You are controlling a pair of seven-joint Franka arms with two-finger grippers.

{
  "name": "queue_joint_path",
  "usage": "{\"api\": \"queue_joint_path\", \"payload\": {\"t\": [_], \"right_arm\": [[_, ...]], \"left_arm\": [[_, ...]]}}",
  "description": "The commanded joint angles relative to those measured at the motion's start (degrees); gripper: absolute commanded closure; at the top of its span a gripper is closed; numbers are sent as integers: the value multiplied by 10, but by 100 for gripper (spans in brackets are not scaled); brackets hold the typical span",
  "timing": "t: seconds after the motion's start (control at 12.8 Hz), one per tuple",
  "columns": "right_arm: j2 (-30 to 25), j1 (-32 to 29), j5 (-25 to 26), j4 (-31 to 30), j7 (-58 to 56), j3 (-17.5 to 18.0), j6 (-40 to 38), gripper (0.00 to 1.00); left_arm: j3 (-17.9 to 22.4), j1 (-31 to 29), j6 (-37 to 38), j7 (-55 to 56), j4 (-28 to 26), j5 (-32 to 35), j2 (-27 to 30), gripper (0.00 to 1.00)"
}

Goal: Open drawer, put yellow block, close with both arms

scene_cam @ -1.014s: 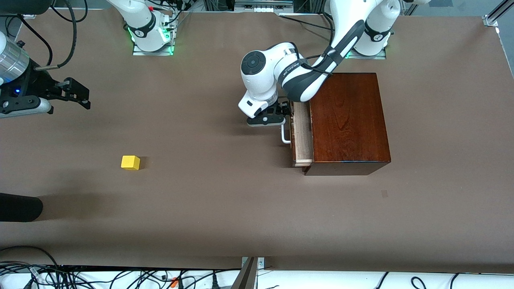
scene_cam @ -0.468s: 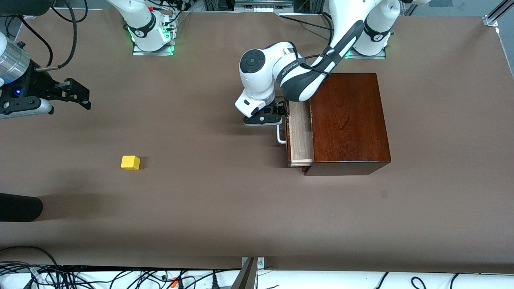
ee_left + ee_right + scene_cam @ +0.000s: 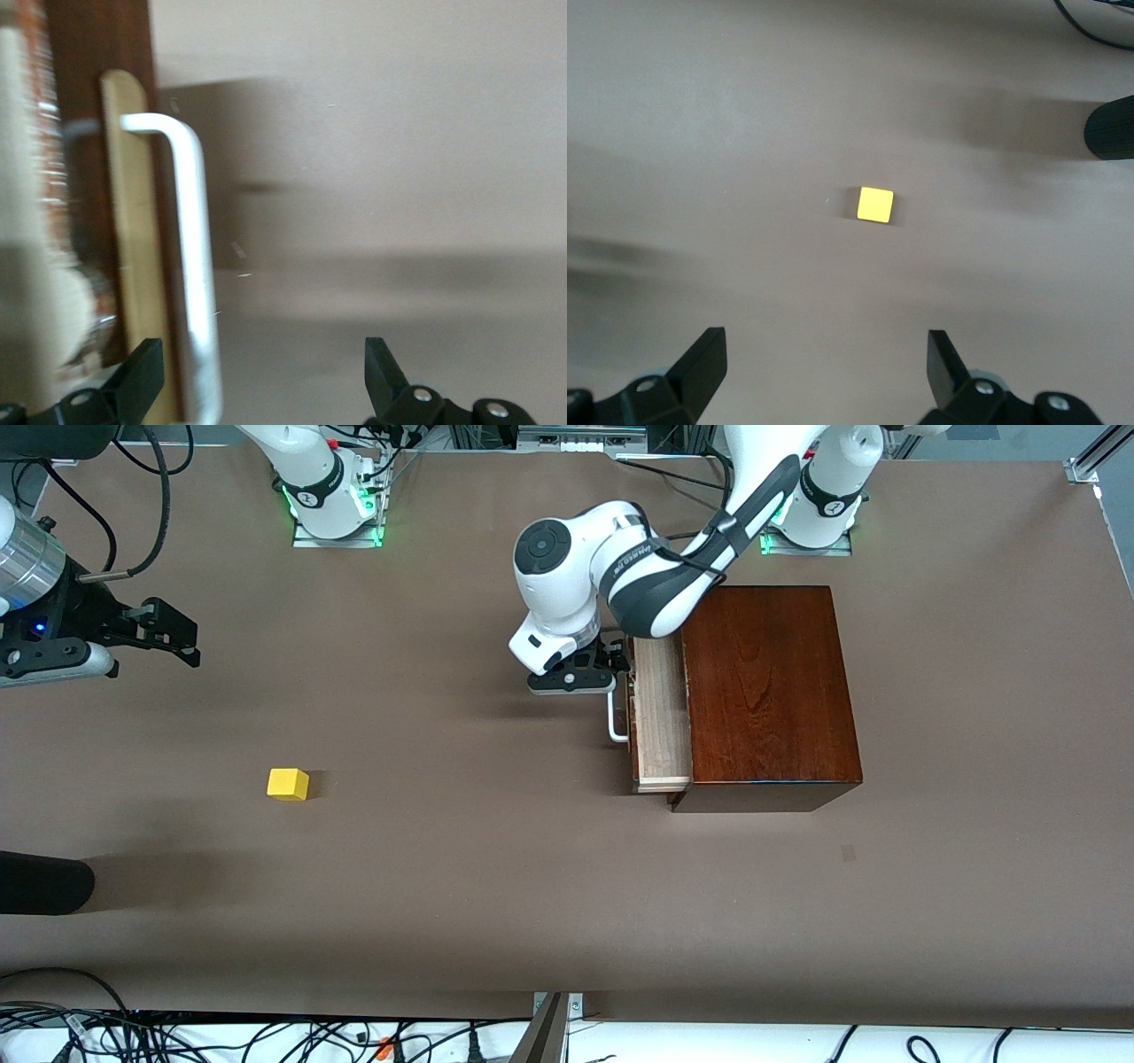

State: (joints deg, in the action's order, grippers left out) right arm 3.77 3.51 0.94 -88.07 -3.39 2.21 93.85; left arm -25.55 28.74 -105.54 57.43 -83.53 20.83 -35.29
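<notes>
Left pincer [image 3: 601, 670], jaws spread and holding nothing, hangs at the drawer's white handle [image 3: 197, 266]. Right pincer [image 3: 824, 367], wide open and empty, hangs over the worktop [image 3: 461, 868] above the yellow block [image 3: 875, 204].

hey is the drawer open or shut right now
Partly open. The drawer sticks out of the wooden box, showing a strip of pale tray. The left gripper is at its white handle.

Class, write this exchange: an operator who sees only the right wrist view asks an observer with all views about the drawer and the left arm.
Operator: My right gripper is open, the yellow block in sight on the table. Is the drawer open?
Observer: Partly; it sticks out of the box.
Operator: And the left gripper?
Observer: At the drawer's handle, fingers open, the bar between them.
</notes>
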Motion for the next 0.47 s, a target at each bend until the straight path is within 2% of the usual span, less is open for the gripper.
{"api": "queue_joint_path", "payload": {"t": [0.0,0.16,0.39], "right_arm": [[7,-2,-8,15,-4,1,0,0],[38,1,-3,13,-12,2,49,0],[56,-8,-7,10,-11,1,75,0]], "left_arm": [[2,-2,94,-60,61,-1,22,0],[9,-17,152,-114,94,-2,51,0],[3,-101,213,-236,118,-20,92,0]]}}
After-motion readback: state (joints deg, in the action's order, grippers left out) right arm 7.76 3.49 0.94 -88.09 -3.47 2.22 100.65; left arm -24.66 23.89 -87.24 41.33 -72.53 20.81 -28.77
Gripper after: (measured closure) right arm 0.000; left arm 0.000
